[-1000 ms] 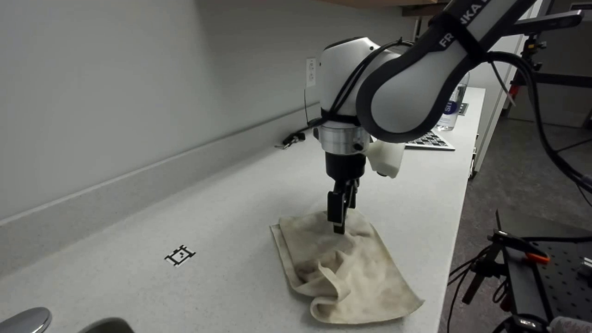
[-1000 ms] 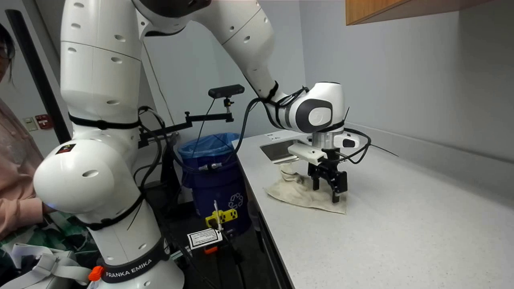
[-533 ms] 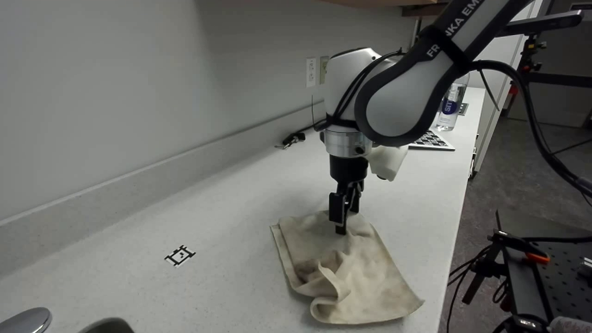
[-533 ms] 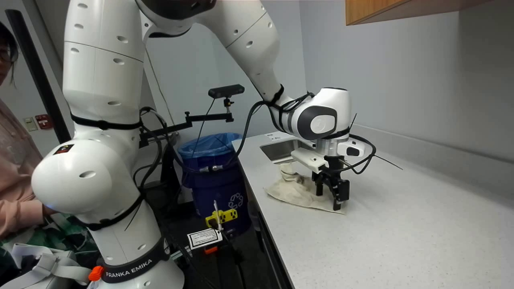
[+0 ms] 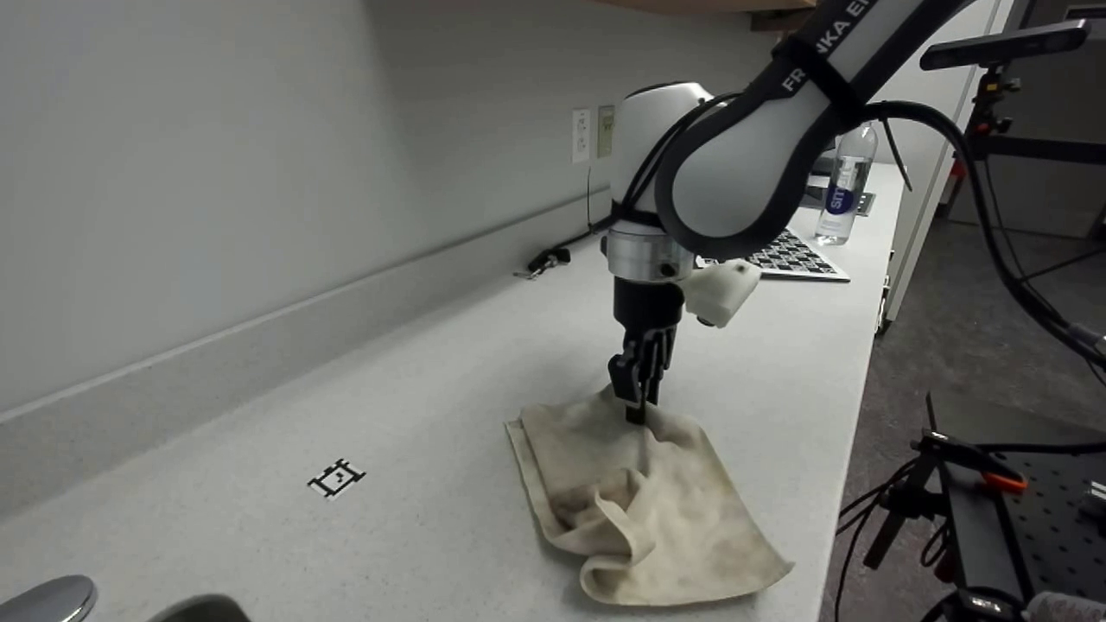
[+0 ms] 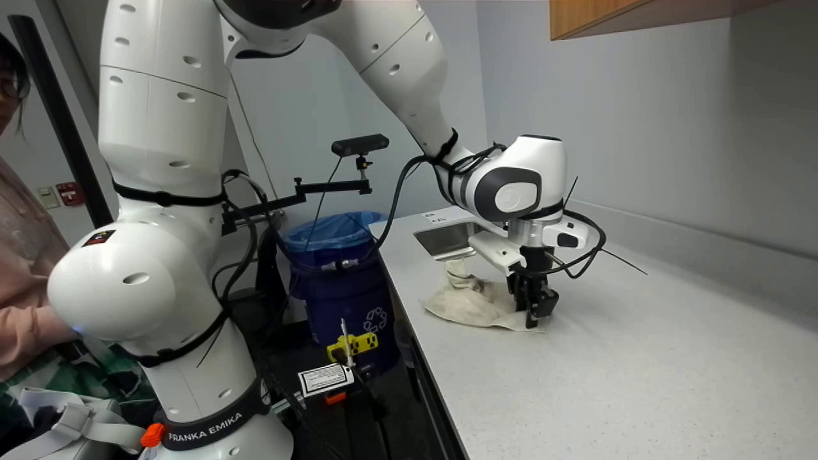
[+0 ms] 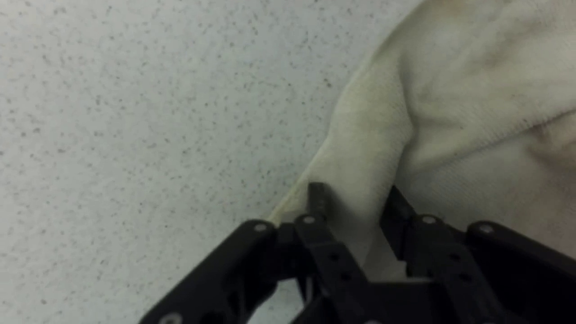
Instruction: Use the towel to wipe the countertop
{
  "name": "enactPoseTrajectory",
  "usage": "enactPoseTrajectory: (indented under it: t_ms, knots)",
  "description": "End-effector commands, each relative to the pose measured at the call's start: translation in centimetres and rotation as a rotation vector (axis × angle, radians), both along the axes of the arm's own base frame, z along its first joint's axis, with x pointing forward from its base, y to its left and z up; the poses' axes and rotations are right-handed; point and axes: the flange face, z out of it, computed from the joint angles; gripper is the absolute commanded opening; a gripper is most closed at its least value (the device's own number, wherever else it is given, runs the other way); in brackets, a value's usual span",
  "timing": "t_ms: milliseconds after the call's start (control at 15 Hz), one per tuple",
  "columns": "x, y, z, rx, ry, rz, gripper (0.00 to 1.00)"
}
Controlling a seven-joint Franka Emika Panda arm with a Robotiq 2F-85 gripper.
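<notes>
a plain grey wall (image 5: 216, 155) rises behind a long, pale, speckled surface (image 5: 415, 371), with a low backsplash (image 5: 259, 354) running along the back of it. on the surface, in an exterior view, a small black-and-white square marker (image 5: 337, 478) lies flat to one side of the cream towel (image 5: 691, 518); well apart from both, a clear plastic bottle (image 5: 840, 200) stands upright near a checkered board (image 5: 799, 259). a metal sink (image 6: 444, 237) is let into the surface beyond the towel.

the towel lies rumpled in wrinkled layers, with one curled fold standing up and a corner reaching close to the surface's edge. the franka emika panda arm (image 6: 160, 147) reaches over the surface, its end pointing down. the fingers (image 7: 317, 198) are at the towel's margin, at the end away from the sink. they stand part way open: in the wrist view a gap shows between the tips, with a raised ridge of the towel in it. whether they press on it from both sides, i cannot tell.

beside the surface, in an exterior view, stands a dark blue recycling bin (image 6: 339, 294) with a light blue liner (image 6: 332, 235), and a black camera (image 6: 360, 145) is mounted near it. a person (image 6: 25, 275) in pink is partly cut off at that view's edge.
</notes>
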Motion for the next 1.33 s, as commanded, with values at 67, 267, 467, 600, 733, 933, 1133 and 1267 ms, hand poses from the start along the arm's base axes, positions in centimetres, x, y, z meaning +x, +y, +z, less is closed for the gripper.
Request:
enactPoseTrajectory:
  t_ms: [67,267,467,600,733,933,1133,1267]
  knots:
    - [0.4,1.1,2.0,0.039,-0.075,0.019,0.01]
    - [0.6,3.3,4.7,0.057,-0.112,0.061,0.0]
    - [0.4,6.2,7.6,0.077,-0.122,0.125,0.01]
    - [0.0,8.2,8.6,0.096,-0.112,0.177,0.01]
    - [-0.9,10.4,8.9,0.134,-0.065,0.239,0.01]
    - [-2.8,13.1,8.1,0.178,0.036,0.335,0.01]
    - [-4.0,14.9,7.3,0.199,0.102,0.407,0.01]
    - [-4.6,16.1,7.0,0.201,0.123,0.45,0.01]
